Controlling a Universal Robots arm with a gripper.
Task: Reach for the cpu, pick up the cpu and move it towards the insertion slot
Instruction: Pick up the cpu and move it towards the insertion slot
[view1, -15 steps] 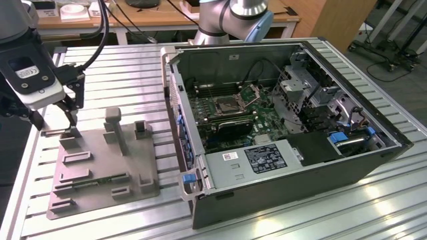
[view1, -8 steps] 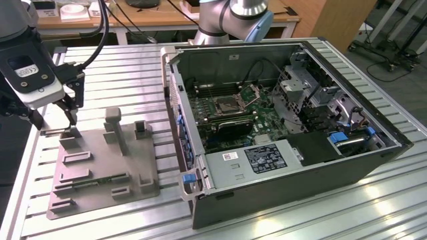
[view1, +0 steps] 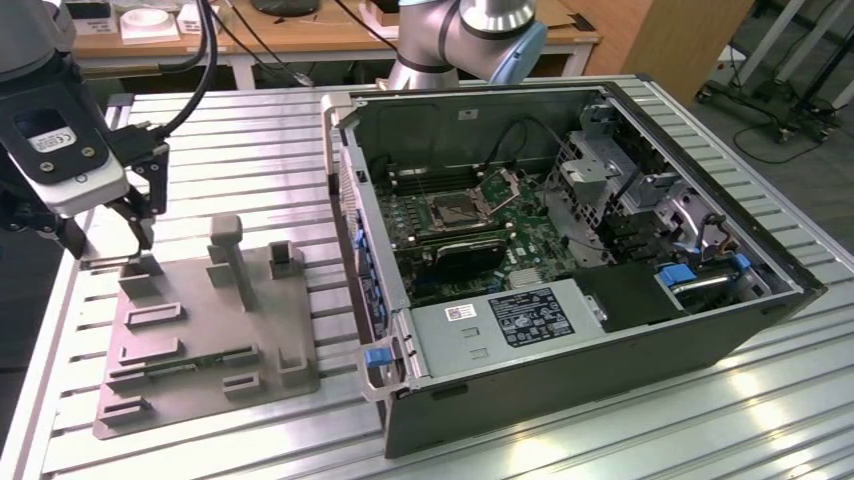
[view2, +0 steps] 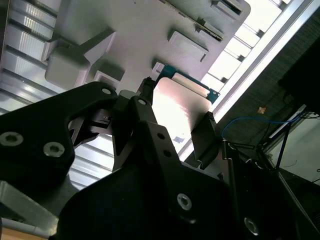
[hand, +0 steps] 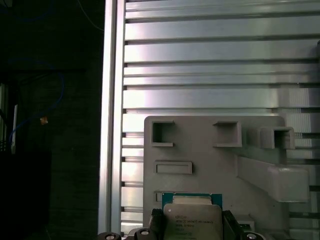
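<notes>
At tray (hand: 200, 145): cpu (hand: 192, 212) between fingers of gripper (hand: 193, 223), whether grasped cannot be told.

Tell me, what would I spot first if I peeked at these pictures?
The big open computer case on the exterior view's right, with its shiny insertion slot inside. On the exterior view's left, the black gripper hangs at a grey tray, straddling the silvery cpu, seen close in the first wrist view.

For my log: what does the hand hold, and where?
Cannot be told: the hand straddles two opposite edges of the flat silvery square cpu at the grey plastic tray.
</notes>
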